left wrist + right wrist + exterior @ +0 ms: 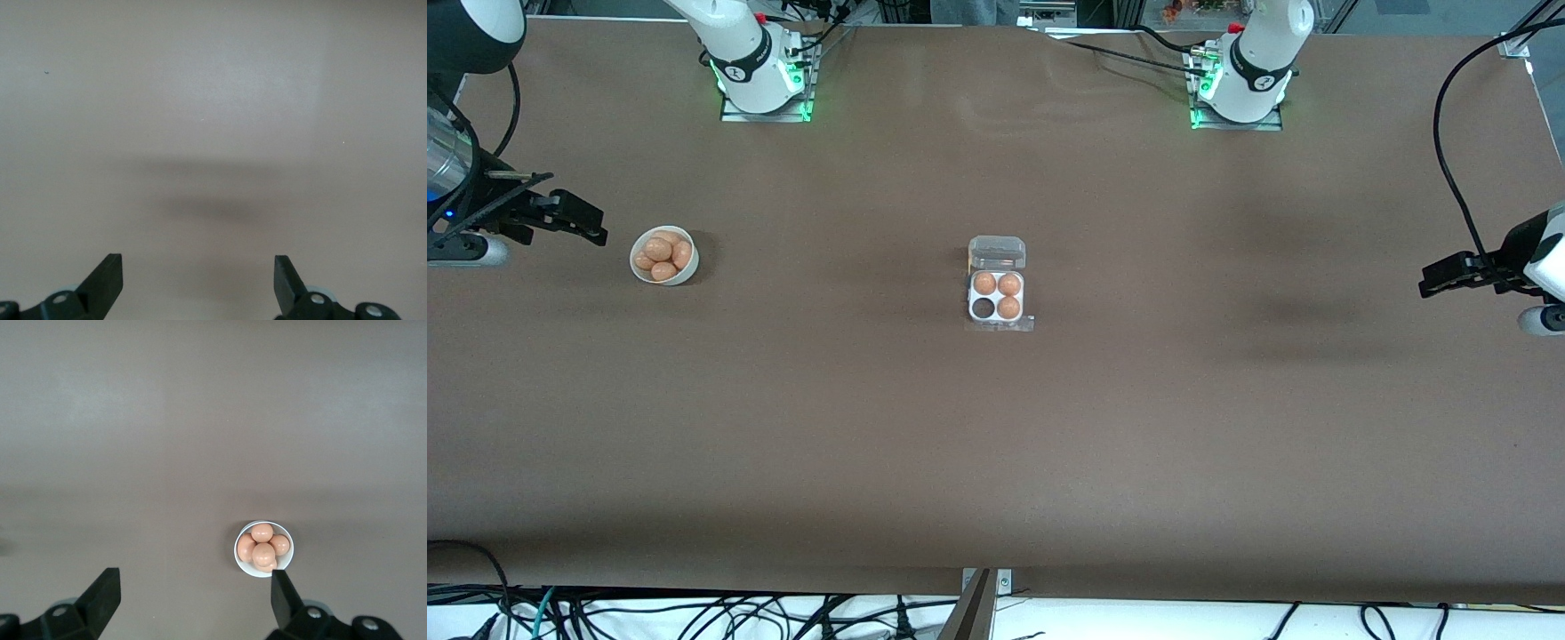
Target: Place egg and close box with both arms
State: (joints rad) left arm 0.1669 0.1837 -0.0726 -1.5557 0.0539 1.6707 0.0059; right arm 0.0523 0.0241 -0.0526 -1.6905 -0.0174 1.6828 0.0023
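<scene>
Looking across the desk (pixel 996 462), we found both arms drawn back to its two ends, each waiting with nothing in hand. Our right tool (pixel 574 218) hung over the desk at the right arm's end, its fingers spread wide and empty; the white bowl (pixel 663 255) sat just beside it, toward the middle of the desk, heaped with several orange-brown eggs (pixel 263 547). We judged that this arm was parked there because the egg to be placed had to come from that bowl, so its reach would be short. Our left tool (pixel 1449 274) hung over bare desk at the left arm's end, likewise spread wide and holding nothing, well apart from everything. The box (pixel 997 295) lay midway between the two tools, well away from both. Its clear lid (pixel 997 252) was folded back on the side toward the bases, so the cups stood open from above. Three cups held eggs; the empty cup (pixel 983 308) was the one nearer the right tool, which we thought suited that arm's approach
</scene>
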